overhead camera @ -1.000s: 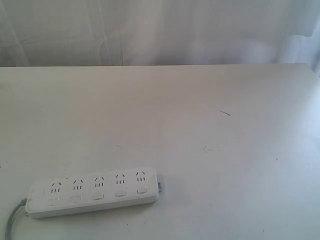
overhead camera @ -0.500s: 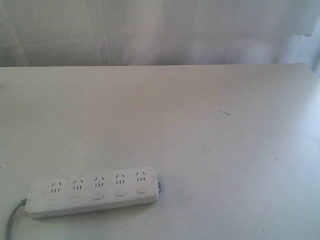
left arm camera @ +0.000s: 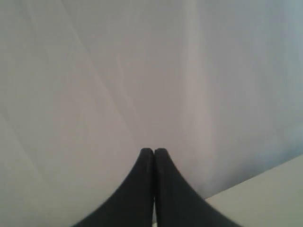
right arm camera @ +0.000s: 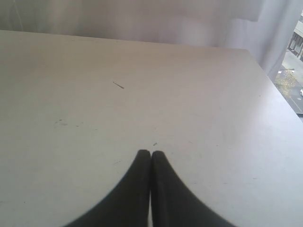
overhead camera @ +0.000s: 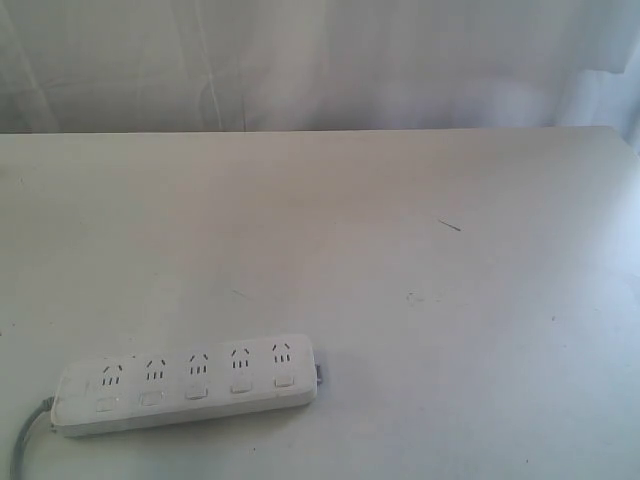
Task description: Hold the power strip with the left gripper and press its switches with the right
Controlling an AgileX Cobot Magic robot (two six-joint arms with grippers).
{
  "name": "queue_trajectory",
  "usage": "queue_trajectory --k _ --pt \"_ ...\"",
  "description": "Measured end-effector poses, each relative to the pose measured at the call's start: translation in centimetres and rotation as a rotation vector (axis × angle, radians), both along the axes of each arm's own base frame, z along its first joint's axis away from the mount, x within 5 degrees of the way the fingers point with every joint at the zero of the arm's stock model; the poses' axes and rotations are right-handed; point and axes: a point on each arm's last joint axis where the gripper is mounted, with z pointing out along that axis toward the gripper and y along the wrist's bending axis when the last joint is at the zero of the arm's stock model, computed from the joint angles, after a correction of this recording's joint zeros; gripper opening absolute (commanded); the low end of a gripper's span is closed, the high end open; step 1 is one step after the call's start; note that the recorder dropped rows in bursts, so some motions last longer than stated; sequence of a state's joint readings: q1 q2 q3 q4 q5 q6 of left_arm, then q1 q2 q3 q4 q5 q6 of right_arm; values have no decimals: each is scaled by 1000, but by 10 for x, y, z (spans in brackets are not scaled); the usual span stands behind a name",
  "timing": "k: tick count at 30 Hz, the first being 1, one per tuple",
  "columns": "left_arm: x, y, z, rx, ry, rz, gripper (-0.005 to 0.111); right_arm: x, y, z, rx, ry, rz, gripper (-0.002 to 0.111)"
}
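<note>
Lying on the pale table (overhead camera: 400,250), long white plastic power strip (overhead camera: 185,385), black left gripper (left arm camera: 154,150) and black right gripper (right arm camera: 150,152) both pressed tight together, held nothing.

In the exterior view the grey cord (overhead camera: 22,447) at the lower left runs off the bottom edge of the frame. The switches (overhead camera: 196,392) on the power strip (overhead camera: 185,397) are too pale and small to tell which are pressed, and a small dark part (overhead camera: 319,376) at the strip's right end is too small to name. In each wrist view only the black tips of the left gripper (left arm camera: 154,152) and the right gripper (right arm camera: 150,153) show, the rest cut off by the bottom edge.
</note>
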State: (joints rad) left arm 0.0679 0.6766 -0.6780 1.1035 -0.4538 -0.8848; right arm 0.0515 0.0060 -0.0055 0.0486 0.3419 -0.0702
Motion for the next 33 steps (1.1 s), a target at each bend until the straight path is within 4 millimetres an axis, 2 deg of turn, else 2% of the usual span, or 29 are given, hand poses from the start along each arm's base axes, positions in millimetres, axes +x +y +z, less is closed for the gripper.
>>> queue_trajectory --k 6,11,15,18,22,25,29,33 --pt "8 16 -14 166 126 207 0 0 0 0 0 0 0 0" --pt "23 14 -44 327 403 245 0 0 0 0 0 0 0 0" --pt "26 -4 -68 524 608 113 0 0 0 0 0 0 0 0" --pt "19 -22 -77 643 666 -33 0 0 0 0 0 0 0 0" --pt "1 -50 -89 816 760 -300 0 0 0 0 0 0 0 0" --pt "-18 -65 -99 935 939 -519 0 0 0 0 0 0 0 0" --pt "-34 -73 -102 993 1229 -694 0 0 0 0 0 0 0 0" --pt "-28 -88 -102 996 1341 -766 0 0 0 0 0 0 0 0"
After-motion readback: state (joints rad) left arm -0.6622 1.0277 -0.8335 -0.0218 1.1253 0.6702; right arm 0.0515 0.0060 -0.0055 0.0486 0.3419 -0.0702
